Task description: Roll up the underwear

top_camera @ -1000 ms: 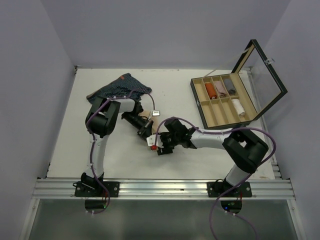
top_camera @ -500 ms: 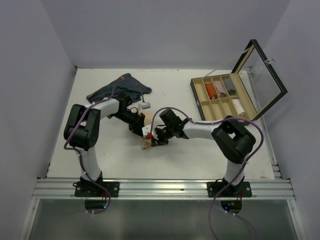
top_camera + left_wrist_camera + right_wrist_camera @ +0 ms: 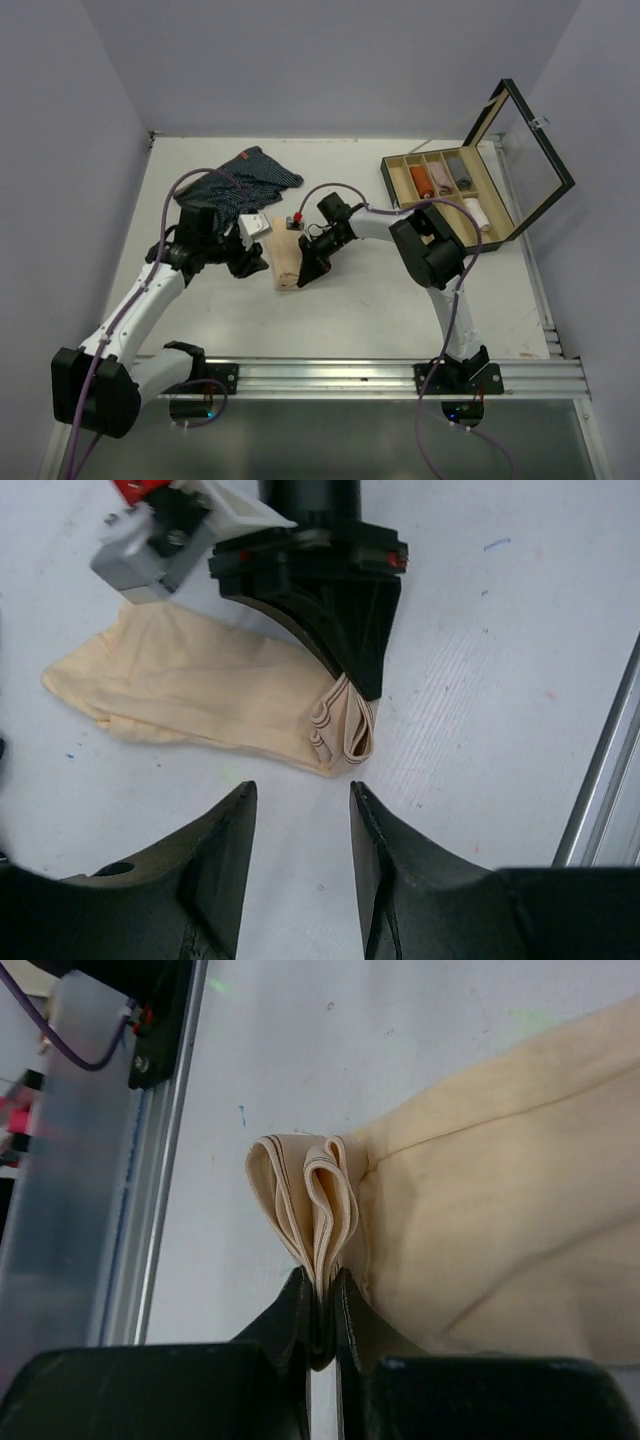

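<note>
A plain beige underwear point(image 3: 285, 255) lies flat on the white table, its near end folded into a small bundle point(image 3: 345, 728). My right gripper point(image 3: 320, 1305) is shut on that folded edge, and the cloth point(image 3: 500, 1230) spreads out to its left and back. From above, the right gripper point(image 3: 304, 274) sits at the garment's near right corner. My left gripper point(image 3: 302, 795) is open and holds nothing, a short way off the bundle. It stands just left of the garment point(image 3: 258, 266). A navy striped underwear point(image 3: 240, 180) lies crumpled at the back left.
An open compartmented wooden box point(image 3: 450, 200) with a raised glass lid stands at the back right, with rolled cloths in its compartments. A metal rail point(image 3: 320, 378) runs along the table's near edge. Purple walls close in the left, back and right sides.
My left gripper has opened, let go of the beige garment and drawn back to the left. My right gripper has shut on the folded edge and shifted farther from the rail.
</note>
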You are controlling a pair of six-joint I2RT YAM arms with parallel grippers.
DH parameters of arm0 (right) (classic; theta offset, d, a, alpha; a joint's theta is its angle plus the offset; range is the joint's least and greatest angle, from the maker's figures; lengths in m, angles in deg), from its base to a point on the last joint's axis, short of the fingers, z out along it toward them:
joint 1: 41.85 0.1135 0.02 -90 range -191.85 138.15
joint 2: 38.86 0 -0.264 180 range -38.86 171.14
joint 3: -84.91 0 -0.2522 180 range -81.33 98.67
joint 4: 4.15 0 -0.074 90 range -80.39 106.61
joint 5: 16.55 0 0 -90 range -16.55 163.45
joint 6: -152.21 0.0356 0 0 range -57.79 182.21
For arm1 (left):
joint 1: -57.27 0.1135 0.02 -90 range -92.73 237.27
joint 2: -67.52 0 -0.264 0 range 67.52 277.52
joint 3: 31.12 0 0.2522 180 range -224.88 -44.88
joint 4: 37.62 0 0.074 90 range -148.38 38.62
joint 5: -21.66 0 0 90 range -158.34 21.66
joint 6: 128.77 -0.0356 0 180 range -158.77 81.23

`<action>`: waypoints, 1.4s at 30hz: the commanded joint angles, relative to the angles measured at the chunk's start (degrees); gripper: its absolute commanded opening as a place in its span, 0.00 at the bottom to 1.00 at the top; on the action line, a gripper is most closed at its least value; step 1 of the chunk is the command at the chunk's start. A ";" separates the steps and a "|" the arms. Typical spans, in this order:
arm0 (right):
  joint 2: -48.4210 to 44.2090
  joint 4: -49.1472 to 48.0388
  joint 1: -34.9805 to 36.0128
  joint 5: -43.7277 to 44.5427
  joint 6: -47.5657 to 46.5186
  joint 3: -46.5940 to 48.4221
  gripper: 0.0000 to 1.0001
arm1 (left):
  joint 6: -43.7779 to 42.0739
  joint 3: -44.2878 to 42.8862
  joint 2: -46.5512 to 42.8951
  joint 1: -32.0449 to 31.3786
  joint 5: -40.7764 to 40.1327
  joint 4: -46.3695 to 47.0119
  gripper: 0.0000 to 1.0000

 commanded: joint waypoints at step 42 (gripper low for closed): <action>11.37 21.05 -10.18 4.00 20.71 22.52 0.42 | -22.59 4.62 28.44 -27.11 -17.90 -1.76 0.00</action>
